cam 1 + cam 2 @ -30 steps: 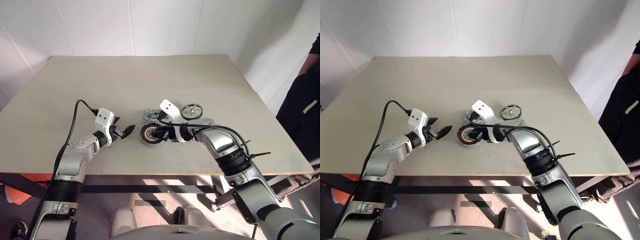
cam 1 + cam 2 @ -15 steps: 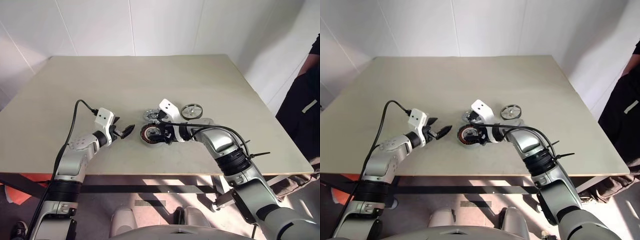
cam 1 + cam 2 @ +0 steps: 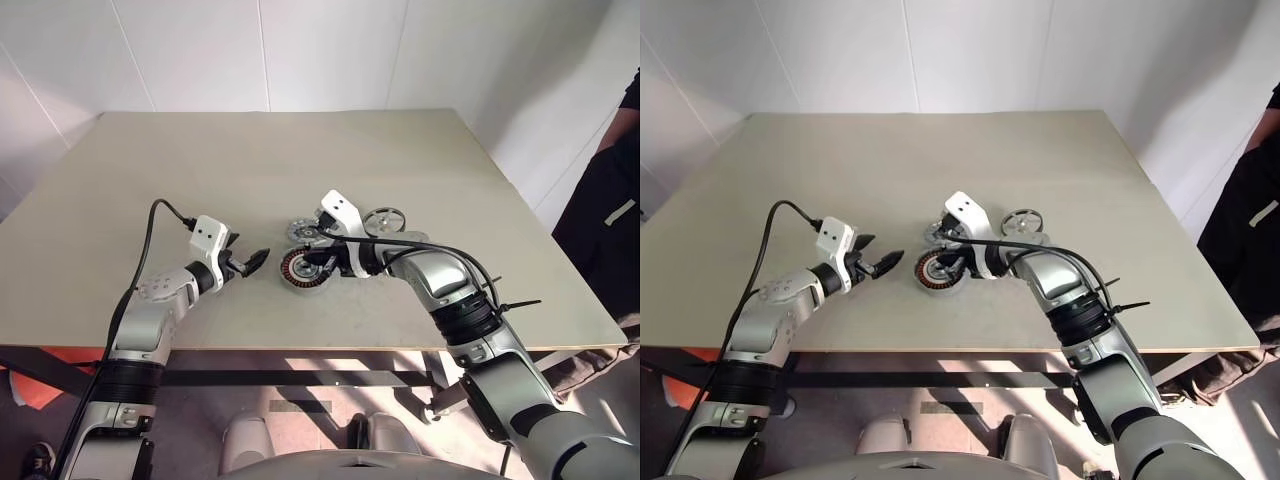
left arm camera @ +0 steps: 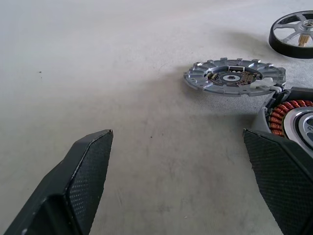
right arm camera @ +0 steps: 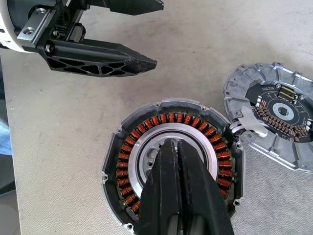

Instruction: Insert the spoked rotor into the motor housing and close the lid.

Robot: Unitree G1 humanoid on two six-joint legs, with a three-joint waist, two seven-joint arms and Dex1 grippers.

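From the head camera, a beige tabletop [image 3: 420, 170] carries three motor parts near its middle. The motor housing [image 3: 300, 268], with its copper-red winding ring, lies nearest the front edge. Just behind it, touching or almost touching its rim, lies the lid [image 3: 301, 231], a grey ribbed disc. The spoked rotor [image 3: 384, 221] sits to the right of the lid, apart from both, behind the right forearm. The right end effector [image 3: 318, 267] reaches in from the right and points down onto the housing's centre. The left end effector [image 3: 252, 262] hovers just left of the housing, fingers spread wide with nothing between them. A person in dark clothing [image 3: 608, 190] stands at the right edge of the scene.

In the left wrist view, the two black fingers [image 4: 88, 166] stand far apart over bare tabletop. The housing's copper windings show just beside the right-hand finger, the lid lies flat beyond them, and the rotor rests further off, near the corner.

In the right wrist view, the right end effector's fingers [image 5: 166, 196] are pressed together, holding nothing, their tips over the silver hub of the housing. The lid lies beside the housing, its circuit-board face up, a small pale connector bridging the two rims. The left end effector hangs open beyond the housing.
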